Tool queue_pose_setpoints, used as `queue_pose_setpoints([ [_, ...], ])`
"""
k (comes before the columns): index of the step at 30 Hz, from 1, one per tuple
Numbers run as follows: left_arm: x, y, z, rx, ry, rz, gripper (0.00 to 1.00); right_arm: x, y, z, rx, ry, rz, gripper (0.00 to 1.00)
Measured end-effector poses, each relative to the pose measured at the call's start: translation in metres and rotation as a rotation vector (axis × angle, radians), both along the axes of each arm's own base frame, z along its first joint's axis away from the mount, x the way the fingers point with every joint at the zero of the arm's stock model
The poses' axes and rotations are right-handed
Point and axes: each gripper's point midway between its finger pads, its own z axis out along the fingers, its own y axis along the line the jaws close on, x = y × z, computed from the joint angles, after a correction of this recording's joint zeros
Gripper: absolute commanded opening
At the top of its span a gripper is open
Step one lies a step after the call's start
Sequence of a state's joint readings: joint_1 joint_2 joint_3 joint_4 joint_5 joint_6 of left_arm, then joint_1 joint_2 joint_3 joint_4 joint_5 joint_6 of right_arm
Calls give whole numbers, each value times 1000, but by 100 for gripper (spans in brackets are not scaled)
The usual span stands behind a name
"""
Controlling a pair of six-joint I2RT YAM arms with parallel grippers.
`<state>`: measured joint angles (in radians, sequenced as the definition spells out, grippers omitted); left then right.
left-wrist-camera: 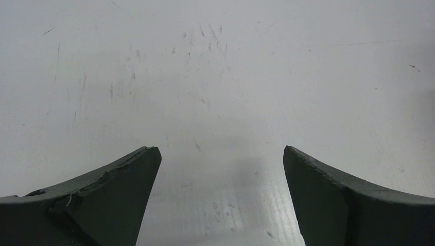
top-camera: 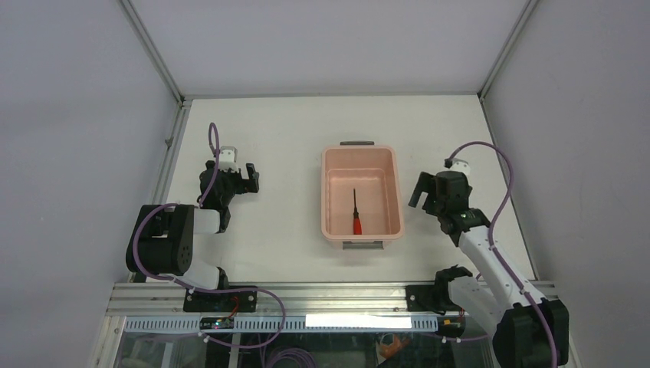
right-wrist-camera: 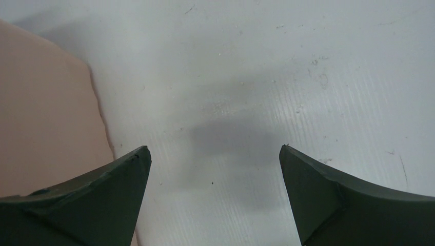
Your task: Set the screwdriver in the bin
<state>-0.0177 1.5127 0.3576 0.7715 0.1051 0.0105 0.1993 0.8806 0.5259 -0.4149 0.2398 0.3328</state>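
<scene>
worktop: white and scuffed. It carries the bin mid-scene, with one arm on each side.
bin: salmon-pink tub at the centre of the worktop, long axis running near-far, with a dark handle clip at the near and far ends. Upright. In the right wrist view its wall fills the left edge of the frame.
right fingers: spread wide and holding nothing. They are over bare worktop just beside the bin's right wall.
left fingers: spread wide and empty, over bare worktop well left of the bin.
screwdriver: lies flat on the bin floor with the red handle at the near end and the shaft pointing far. Nothing touches it.
task status: looks done, judging by where the screwdriver lies.
main risk: the right arm is close to the bin. Swinging left or dropping while pulling back could clip the wall, and that could shove or tip the tub and roll the screwdriver out.
second risk: reaching back into the bin. The wide fingers could catch the rim or pick the tool up again and undo the placement.
minor risk: the left arm has plenty of room, so it is only a problem if it sweeps right across the worktop into the bin.
</scene>
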Motion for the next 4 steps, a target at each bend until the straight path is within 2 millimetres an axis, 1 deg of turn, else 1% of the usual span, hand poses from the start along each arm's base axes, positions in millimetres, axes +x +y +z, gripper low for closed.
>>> queue_pose_setpoints([
  [4,0,0,0,0,0,0,99,9,2,2,22,-49,-19,99],
])
